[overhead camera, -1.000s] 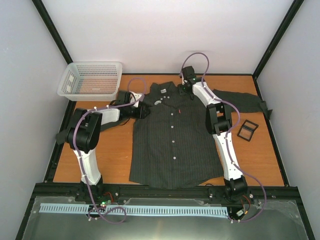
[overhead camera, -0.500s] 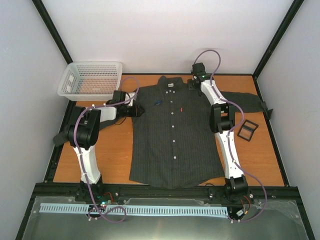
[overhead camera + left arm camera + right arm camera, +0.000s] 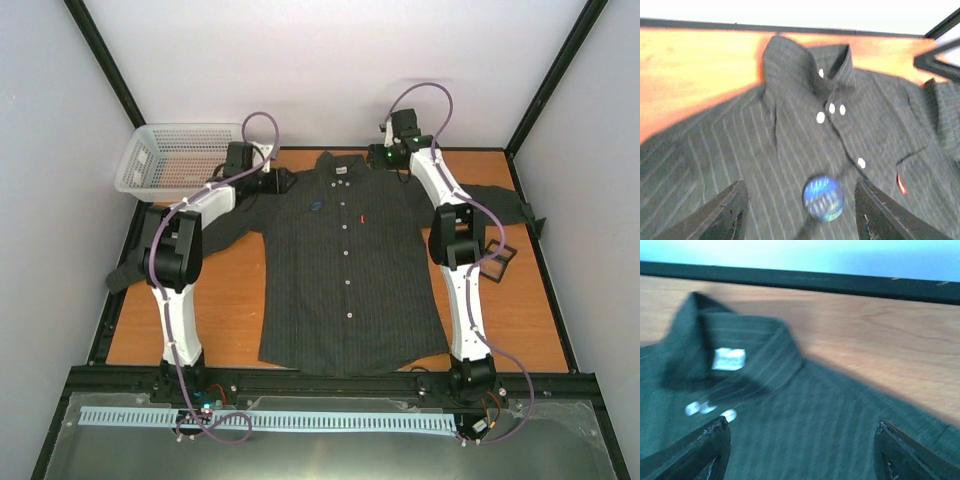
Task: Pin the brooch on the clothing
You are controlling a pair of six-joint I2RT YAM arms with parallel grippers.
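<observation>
The dark pinstriped shirt [image 3: 345, 280] lies flat and buttoned in the middle of the table, collar at the far side. A round blue shiny brooch [image 3: 316, 207] sits on its chest, left of the button row and the small red tag [image 3: 357, 219]. My left gripper [image 3: 283, 183] is open and empty over the shirt's left shoulder. In the left wrist view the brooch [image 3: 823, 197] lies between and beyond the spread fingers [image 3: 730, 210]. My right gripper [image 3: 379, 157] is open and empty over the right shoulder by the collar [image 3: 735, 347].
A white mesh basket [image 3: 180, 157] stands at the far left corner. A small black open frame [image 3: 495, 257] lies on the wood at the right, by the right arm. The shirt's right sleeve [image 3: 490, 200] stretches toward the right edge.
Both grippers have pulled back from the shirt's chest toward the far edge, both rising. The brooch stays on the shirt, blue face up.
</observation>
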